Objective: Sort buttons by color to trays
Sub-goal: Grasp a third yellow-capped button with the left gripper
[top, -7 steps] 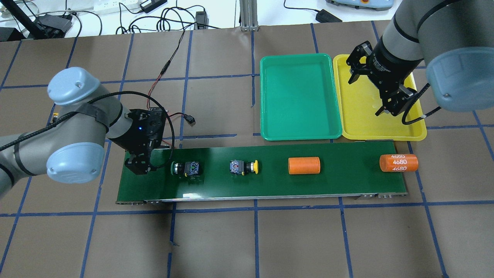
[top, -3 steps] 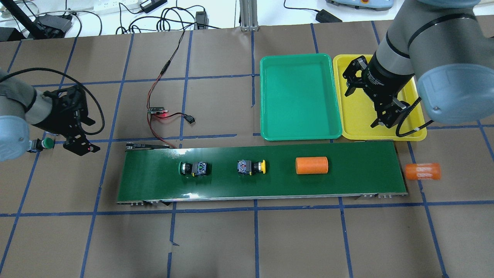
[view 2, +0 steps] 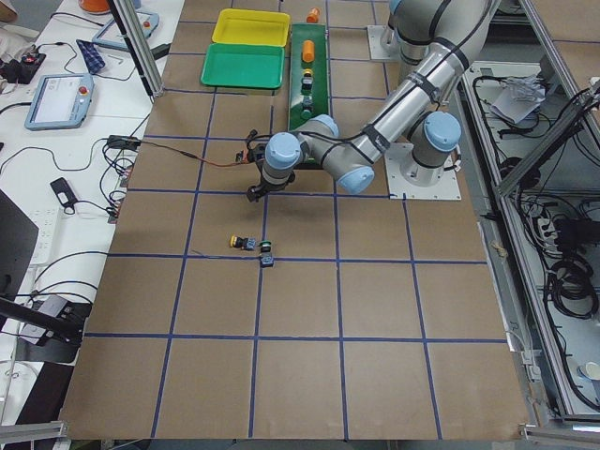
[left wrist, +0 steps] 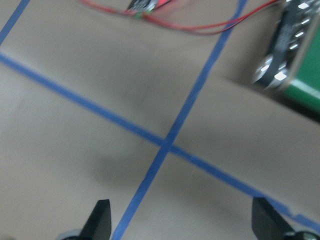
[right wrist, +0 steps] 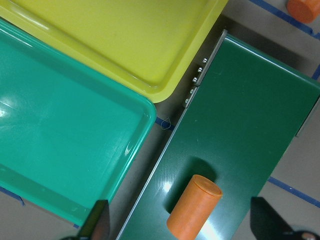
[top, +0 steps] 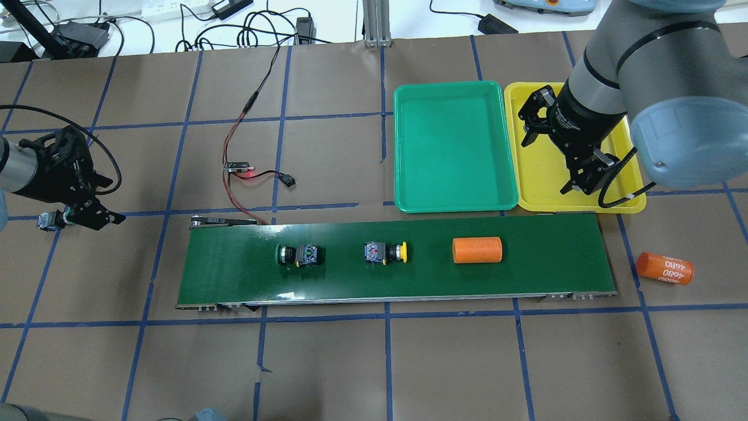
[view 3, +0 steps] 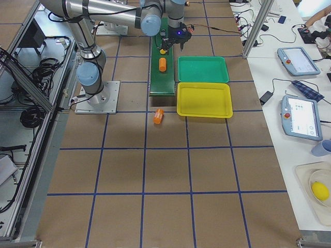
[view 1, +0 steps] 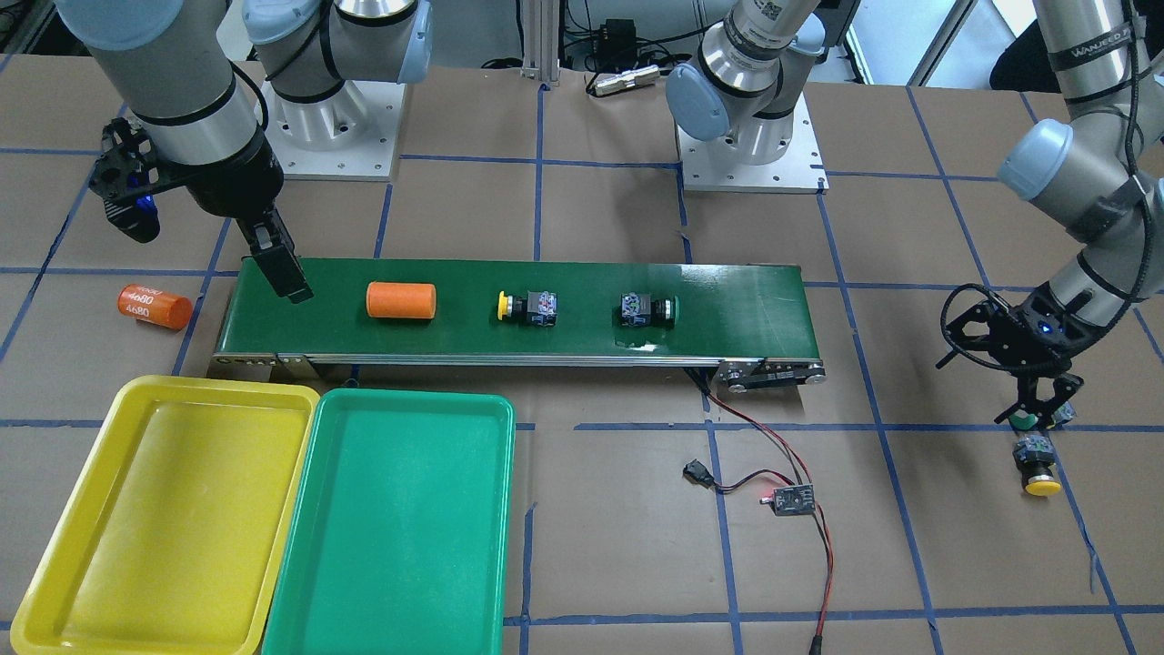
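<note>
Jaws on the left arm (top: pixel 11 172), apart and empty, hang well above the table, short of the green button (top: pixel 49 222), lying cap toward the belt (top: pixel 526 269). Right jaws, also apart, are well away.

Green button (top: pixel 286 254) and yellow button (top: pixel 385 252) lie sideways on the belt (top: pixel 526 275). Second green (view 1: pixel 1026 420) and second yellow (view 1: pixel 1039 473) lie together on the table (view 1: pixel 955 546). Green tray (top: pixel 453 146) and yellow tray (top: pixel 537 175) sit side by side.

open gap between 2 buttons (top: pixel 300 255) (top: pixel 385 252) on belt (top: pixel 537 275), orange cylinder (top: pixel 477 249) between them and right tool (top: pixel 584 190)
</note>
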`<act>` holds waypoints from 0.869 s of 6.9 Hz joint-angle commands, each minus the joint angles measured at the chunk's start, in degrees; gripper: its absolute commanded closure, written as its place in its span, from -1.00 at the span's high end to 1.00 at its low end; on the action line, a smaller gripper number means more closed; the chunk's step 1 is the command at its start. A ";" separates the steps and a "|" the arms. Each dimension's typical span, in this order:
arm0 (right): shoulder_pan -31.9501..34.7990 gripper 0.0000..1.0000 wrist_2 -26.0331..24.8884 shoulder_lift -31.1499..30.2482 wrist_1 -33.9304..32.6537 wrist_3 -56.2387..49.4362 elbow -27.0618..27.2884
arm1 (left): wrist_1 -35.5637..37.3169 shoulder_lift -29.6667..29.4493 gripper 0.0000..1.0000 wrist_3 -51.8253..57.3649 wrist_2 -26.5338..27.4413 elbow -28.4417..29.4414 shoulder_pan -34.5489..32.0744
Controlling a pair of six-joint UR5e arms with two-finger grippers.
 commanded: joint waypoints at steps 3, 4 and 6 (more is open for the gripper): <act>0.00 1.00 0.07 0.00 0.13 -0.10 0.01 | 2.96 -9.28 1.00 -2.31 -0.19 7.57 5.91; 0.00 1.00 0.16 0.00 0.13 -0.10 0.01 | 2.44 -10.87 1.00 -3.44 -0.28 9.86 5.92; 0.70 1.00 0.16 0.00 0.48 1.82 1.14 | 2.95 -12.81 1.00 -10.80 -0.19 9.89 5.48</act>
